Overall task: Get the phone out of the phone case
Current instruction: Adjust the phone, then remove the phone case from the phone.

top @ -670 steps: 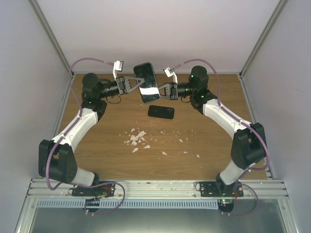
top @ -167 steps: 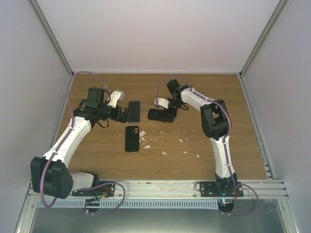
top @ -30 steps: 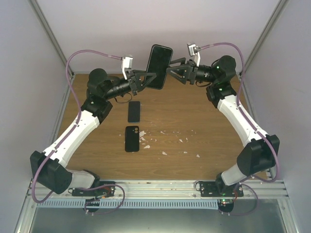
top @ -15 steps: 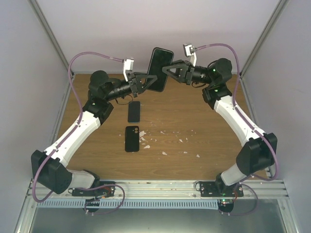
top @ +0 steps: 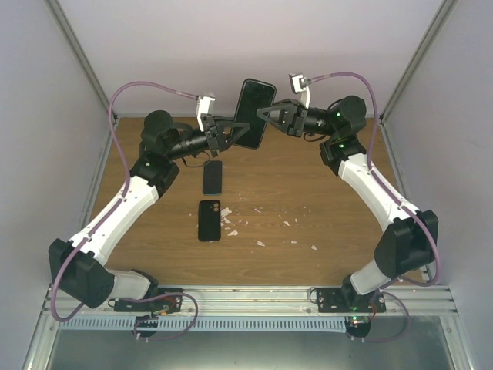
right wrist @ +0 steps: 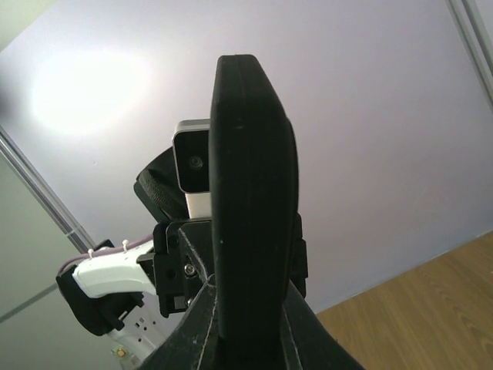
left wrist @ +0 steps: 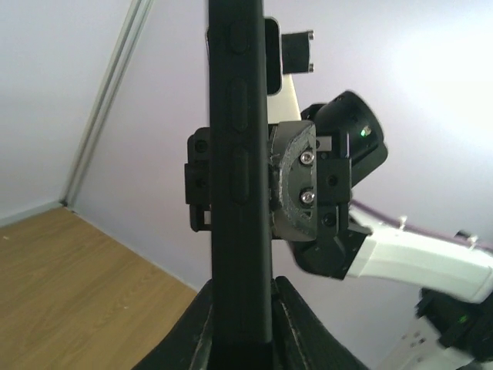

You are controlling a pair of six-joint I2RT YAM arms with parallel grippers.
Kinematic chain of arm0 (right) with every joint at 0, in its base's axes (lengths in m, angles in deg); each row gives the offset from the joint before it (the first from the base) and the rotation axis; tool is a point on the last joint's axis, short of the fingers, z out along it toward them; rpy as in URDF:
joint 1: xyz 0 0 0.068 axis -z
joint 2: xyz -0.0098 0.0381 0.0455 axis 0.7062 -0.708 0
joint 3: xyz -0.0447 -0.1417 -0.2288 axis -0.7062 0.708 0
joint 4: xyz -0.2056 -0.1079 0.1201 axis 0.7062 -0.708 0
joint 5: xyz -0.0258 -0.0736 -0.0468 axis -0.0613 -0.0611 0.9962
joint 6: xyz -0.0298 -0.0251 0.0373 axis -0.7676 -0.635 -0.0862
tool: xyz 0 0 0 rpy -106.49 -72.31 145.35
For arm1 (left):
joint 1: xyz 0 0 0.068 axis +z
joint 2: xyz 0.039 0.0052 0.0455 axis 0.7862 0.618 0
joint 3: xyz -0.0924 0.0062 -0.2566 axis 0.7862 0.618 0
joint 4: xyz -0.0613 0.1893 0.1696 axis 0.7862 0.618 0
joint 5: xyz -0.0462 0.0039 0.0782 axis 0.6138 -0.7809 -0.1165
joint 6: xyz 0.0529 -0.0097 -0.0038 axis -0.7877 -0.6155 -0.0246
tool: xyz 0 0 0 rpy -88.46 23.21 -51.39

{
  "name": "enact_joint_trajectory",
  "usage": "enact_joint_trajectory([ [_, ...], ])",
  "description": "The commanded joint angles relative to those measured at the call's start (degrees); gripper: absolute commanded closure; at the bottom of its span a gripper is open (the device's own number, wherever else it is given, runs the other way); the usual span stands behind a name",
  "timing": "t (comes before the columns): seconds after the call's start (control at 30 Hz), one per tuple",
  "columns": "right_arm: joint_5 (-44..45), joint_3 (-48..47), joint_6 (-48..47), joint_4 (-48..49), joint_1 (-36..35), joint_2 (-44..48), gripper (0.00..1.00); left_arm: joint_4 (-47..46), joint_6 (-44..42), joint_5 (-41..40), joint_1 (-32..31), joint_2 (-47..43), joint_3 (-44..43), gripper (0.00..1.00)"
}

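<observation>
Top external: cased phone (top: 254, 112) held in air above far edge of counter (top: 331, 200), approx. centre, long axis near upright. Left jaws clamped on its lower left edge, right jaws on its right edge, from opp. sides; both arms equally near. Phone apparently not yet out.

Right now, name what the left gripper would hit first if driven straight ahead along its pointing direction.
The cased phone that the left gripper clamps. Just beyond it is the right gripper, gripping the opposite edge and facing it. The depth between them is unclear.
</observation>
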State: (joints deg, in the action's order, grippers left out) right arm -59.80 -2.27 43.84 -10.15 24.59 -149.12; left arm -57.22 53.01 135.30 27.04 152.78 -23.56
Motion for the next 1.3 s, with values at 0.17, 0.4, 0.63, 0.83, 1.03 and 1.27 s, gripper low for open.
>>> enact_joint_trajectory([
  [0.17, -0.54, 2.25, 1.16, 1.39, 1.64, 2.22, 1.0, 13.12, -15.99, 4.99, 2.43, -1.61, -2.34, 0.64],
  [0.4, -1.81, 4.44, 1.1, 2.92, 2.98, 3.99, 1.0, 17.72, -22.56, 7.49, 3.84, -3.36, -1.15, 0.54],
  [0.63, -2.34, 4.85, 2.65, 4.47, 4.23, 4.2, 0.99, 18.87, -23.49, 8.05, 4.32, -3.34, -0.92, 0.57],
  [0.83, -2.72, 5.38, 3.76, 5.93, 4.67, 4.49, 1.0, 18.12, -23.13, 7.26, 4.55, -3.73, 0.18, 0.63],
  [1.03, -2.95, 5.74, 5.02, 7.43, 4.77, 4.63, 0.99, 18.08, -22.79, 6.48, 4.8, -3.67, 1.11, 0.68],
  [1.27, -3.27, 5.95, 6.38, 9.06, 4.91, 4.77, 0.99, 16.88, -21.58, 6.12, 5.58, -3.27, 2.51, 0.72],
])
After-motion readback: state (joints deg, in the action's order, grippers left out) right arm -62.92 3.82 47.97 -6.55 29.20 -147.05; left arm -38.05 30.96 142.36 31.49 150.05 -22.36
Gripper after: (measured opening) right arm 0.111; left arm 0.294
